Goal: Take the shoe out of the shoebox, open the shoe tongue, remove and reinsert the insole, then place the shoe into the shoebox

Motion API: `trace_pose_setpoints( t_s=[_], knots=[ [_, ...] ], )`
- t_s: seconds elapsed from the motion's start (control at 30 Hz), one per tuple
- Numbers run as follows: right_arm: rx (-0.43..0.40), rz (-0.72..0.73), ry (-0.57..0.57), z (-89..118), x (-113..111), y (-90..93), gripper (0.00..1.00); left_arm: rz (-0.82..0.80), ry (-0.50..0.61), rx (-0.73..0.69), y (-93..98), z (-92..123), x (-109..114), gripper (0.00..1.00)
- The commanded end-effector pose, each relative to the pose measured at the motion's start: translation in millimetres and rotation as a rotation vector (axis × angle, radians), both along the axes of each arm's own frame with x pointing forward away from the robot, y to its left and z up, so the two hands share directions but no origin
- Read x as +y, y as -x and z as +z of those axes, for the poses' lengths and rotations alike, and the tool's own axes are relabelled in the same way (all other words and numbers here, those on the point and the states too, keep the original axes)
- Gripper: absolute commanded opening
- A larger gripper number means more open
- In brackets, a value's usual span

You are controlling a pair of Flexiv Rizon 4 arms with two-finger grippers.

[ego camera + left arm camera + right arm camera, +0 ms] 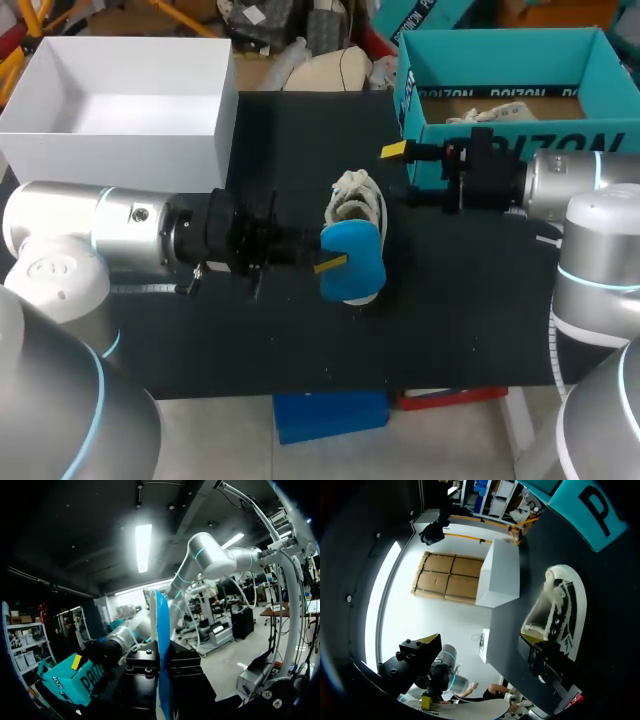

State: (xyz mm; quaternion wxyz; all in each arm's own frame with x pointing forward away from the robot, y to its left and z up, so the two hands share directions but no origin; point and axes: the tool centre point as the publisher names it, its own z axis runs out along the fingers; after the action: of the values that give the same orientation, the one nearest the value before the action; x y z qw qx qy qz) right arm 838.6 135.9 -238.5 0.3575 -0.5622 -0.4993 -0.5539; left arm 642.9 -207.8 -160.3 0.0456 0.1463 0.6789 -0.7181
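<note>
Two fingers of the left gripper [330,264] clamp the blue insole [352,262] at the white shoe's [357,200] 6 o'clock end. The right gripper [403,175], fingers wide apart, sits at the shoe's 2 o'clock, beside the teal shoebox [500,130].

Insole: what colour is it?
Blue insole, clearest in the head view.

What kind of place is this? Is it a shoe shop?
More likely a robot lab. At a black table the left gripper holds a blue insole by a shoe, and the right gripper is near a teal shoebox.
</note>
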Motion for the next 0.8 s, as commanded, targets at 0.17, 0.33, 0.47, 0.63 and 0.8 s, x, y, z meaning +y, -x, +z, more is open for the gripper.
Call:
trace_pose_setpoints(
  t_s=[0.17, 0.33, 0.47, 0.63, 0.8],
  knots=[
    [-0.001, -0.005, 0.0, -0.5, 1.7, 0.2, 1.0, 0.005, -0.002, -0.001, 1.6, 0.3, -0.3, 0.0],
    [-0.001, -0.005, 0.0, -0.5, 1.7, 0.2, 1.0, -0.008, 0.066, -0.26, 23.9, -11.9, -0.4, 0.0],
    [-0.001, -0.005, 0.0, -0.5, 1.7, 0.2, 1.0, 0.017, 0.089, -0.414, 19.7, -31.6, 3.5, 0.0],
    [-0.001, -0.005, 0.0, -0.5, 1.7, 0.2, 1.0, 0.066, 0.07, -0.621, 11.2, -46.1, 8.9, 0.0],
    [-0.001, -0.005, 0.0, -0.5, 1.7, 0.2, 1.0, 0.04, 0.003, -0.78, -0.2, -53.3, 10.1, 0.0]
  ],
)
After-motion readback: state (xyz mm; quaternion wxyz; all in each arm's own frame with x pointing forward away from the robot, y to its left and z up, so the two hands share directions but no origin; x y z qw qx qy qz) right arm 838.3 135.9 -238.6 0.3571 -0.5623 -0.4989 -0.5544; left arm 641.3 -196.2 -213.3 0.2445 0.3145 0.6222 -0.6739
